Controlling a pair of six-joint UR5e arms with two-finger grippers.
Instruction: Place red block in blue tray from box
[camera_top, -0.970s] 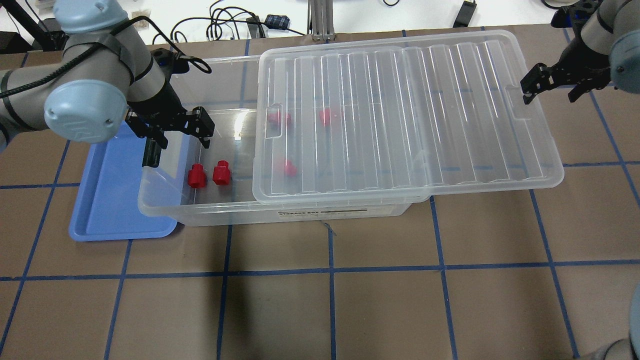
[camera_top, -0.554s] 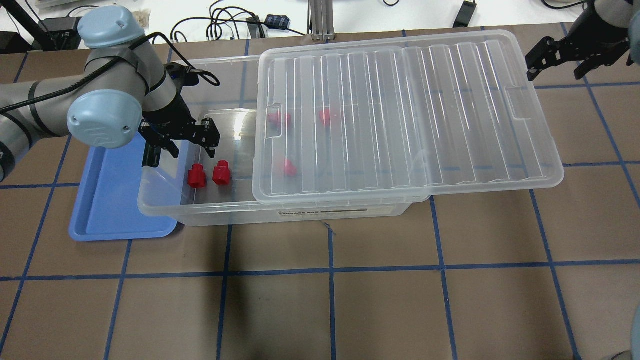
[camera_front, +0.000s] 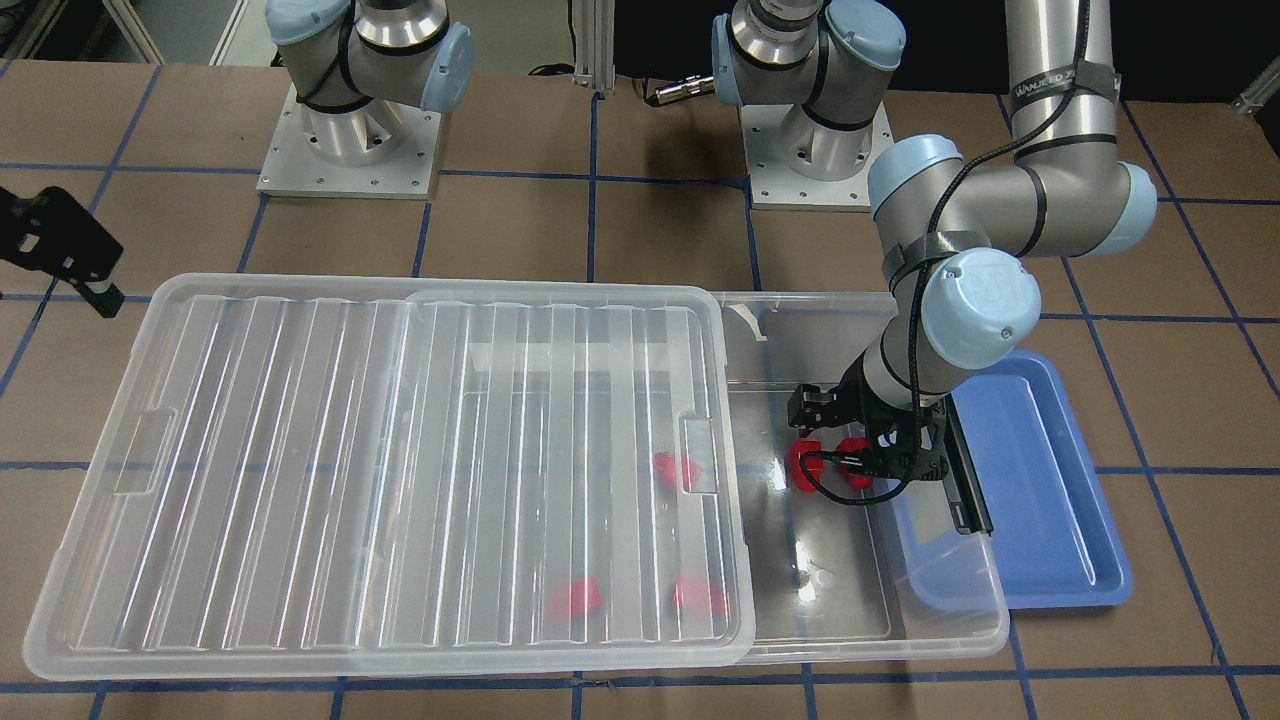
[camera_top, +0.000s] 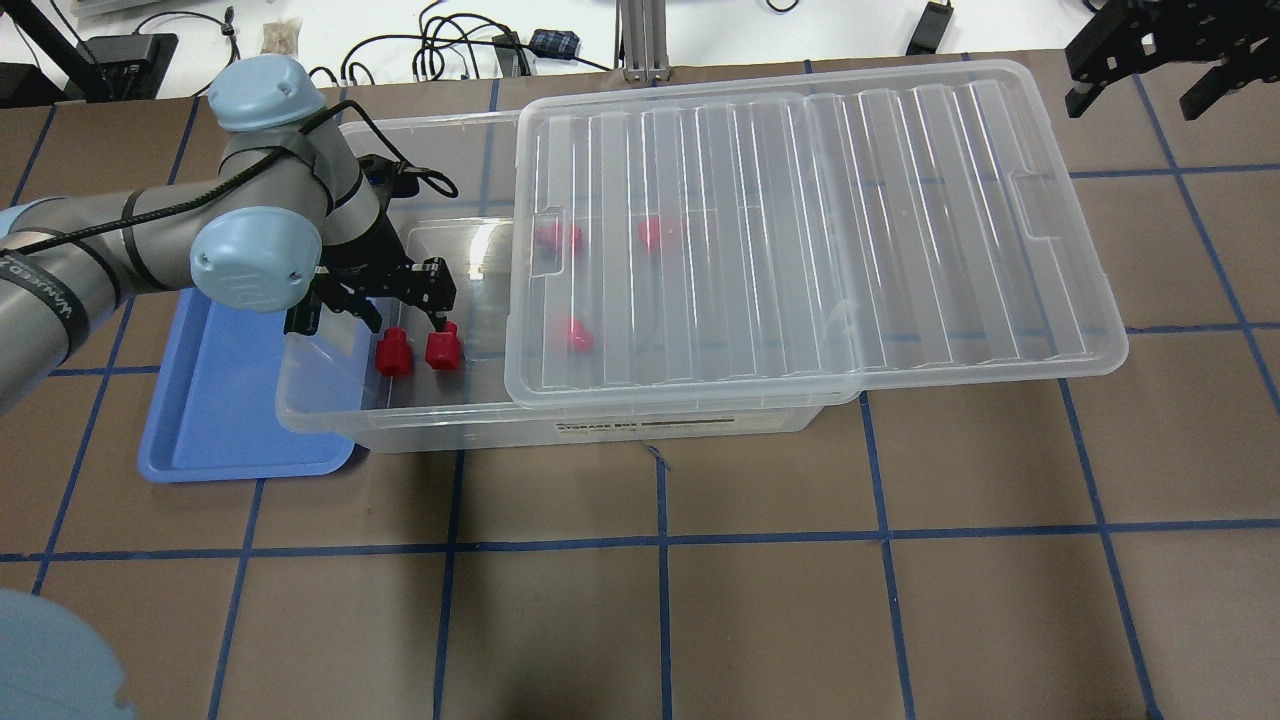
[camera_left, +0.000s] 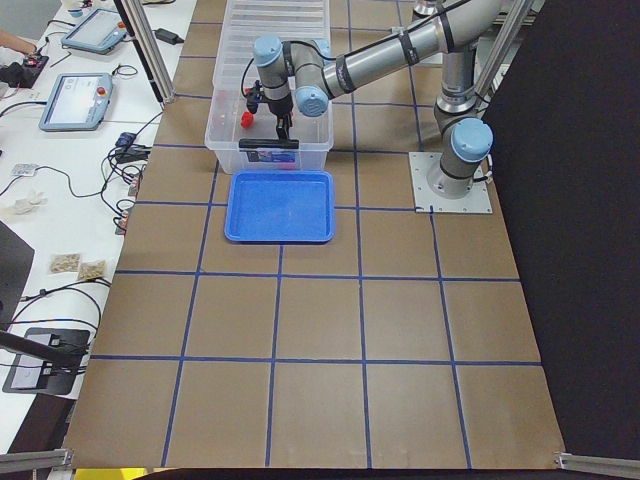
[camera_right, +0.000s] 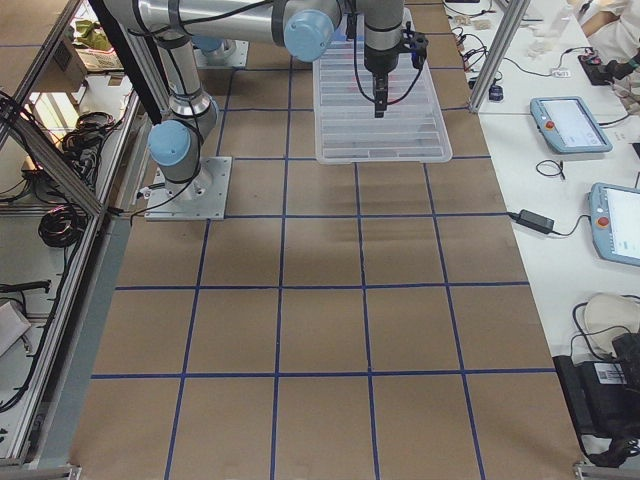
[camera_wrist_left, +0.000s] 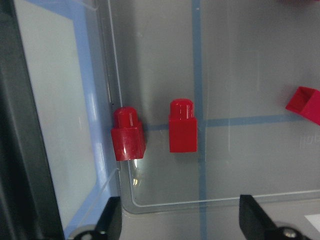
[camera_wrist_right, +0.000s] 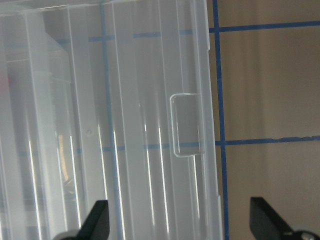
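Observation:
The clear box (camera_top: 450, 425) lies with its ribbed lid (camera_top: 800, 220) slid to the right, so its left end is uncovered. Two red blocks (camera_top: 394, 355) (camera_top: 443, 350) lie there near the box's end wall; the left wrist view shows them (camera_wrist_left: 128, 140) (camera_wrist_left: 183, 132) on their sides and apart. My left gripper (camera_top: 405, 310) is open and empty, low over these two. Three more red blocks (camera_top: 578, 335) show blurred under the lid. The blue tray (camera_top: 220, 400) lies empty beside the box's left end. My right gripper (camera_top: 1150, 60) is open and empty, past the lid's far right corner.
A black latch bar (camera_front: 970, 480) runs along the box's end wall between the box and the tray. The lid overhangs the box on the right (camera_wrist_right: 195, 125). Cables and devices lie on the white bench beyond the table (camera_top: 470, 40).
My left gripper has moved down over the two red blocks. My right gripper has pulled back toward the far right corner.

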